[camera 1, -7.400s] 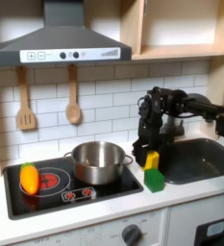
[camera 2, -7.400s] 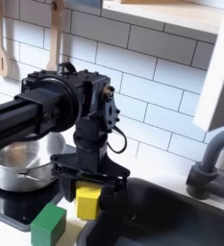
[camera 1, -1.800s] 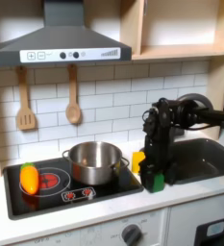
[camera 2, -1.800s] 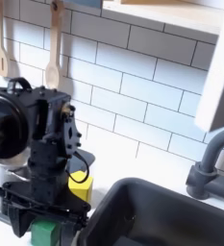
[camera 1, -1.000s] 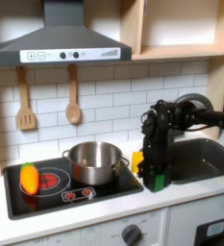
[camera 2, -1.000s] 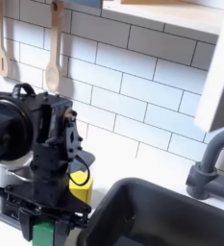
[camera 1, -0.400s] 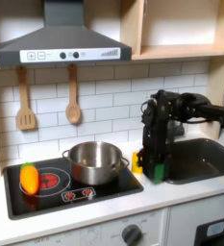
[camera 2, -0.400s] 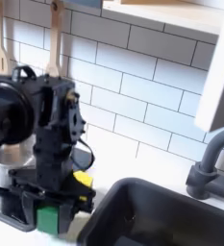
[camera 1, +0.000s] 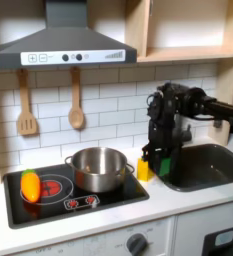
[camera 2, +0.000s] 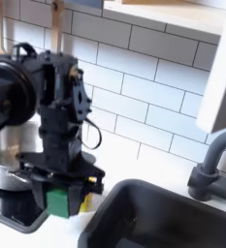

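Claw (camera 2: 58, 197) down low over the counter, and it's got its fingers clamped on a green block (camera 2: 56, 199), lifted just clear of the white countertop (camera 1: 108, 215) in the second exterior view; in the first exterior view the same green block (camera 1: 165, 165) sits in the claw (camera 1: 164, 166) right at the near left corner of the sink (camera 1: 210, 165). One yellow block (camera 1: 145, 169) stands on the counter just beside it, on the first exterior view's left, between the claw and the stove; in the second exterior view that yellow block (camera 2: 82, 201) peeks out just behind the green one. Count them: one green, one yellow, two blocks in all. One steel pot (camera 1: 100, 168) sits on the black stovetop (camera 1: 73, 196), on the burner nearer the sink, and one orange piece (camera 1: 29, 185), toy food by the look of it, lies on the red burner at the first exterior view's left. Two wooden utensils hang on the white tile wall: one slotted spatula (camera 1: 26, 108) and one spoon (camera 1: 76, 104), both under the grey hood (camera 1: 65, 40). One grey tap (camera 2: 214, 167) curves up at the second exterior view's right. As for writing, the hood shows a row of knobs and small marks, and the stove has red dots along its front, but nothing there is sharp enough to read, and no brand shows.
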Controlling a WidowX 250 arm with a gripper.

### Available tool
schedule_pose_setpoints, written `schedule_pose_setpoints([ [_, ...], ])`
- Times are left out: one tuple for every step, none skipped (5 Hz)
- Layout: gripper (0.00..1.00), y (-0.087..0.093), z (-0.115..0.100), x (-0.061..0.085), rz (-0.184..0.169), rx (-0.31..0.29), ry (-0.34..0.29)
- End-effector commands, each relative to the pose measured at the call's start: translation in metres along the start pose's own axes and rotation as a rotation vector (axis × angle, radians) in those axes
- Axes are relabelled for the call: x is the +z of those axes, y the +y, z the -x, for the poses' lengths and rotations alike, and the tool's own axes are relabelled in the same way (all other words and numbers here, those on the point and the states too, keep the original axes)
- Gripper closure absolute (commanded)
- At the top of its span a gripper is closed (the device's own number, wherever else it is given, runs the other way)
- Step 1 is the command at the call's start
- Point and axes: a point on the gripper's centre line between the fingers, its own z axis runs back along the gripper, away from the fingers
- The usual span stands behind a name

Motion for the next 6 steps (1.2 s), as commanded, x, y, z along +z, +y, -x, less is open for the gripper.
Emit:
schedule_pose_setpoints([
  [1.0,0.009,-0.011,0.002,0.011,0.022,-0.021],
  [1.0,0.011,-0.013,-0.004,0.012,0.026,-0.011],
  [1.0,0.012,-0.017,-0.008,0.02,0.032,-0.015],
  [1.0,0.009,-0.025,-0.008,0.027,0.028,-0.034],
  [1.0,0.007,-0.03,-0.009,0.025,0.024,-0.036],
  [1.0,0.006,-0.034,-0.009,0.027,0.028,-0.043],
])
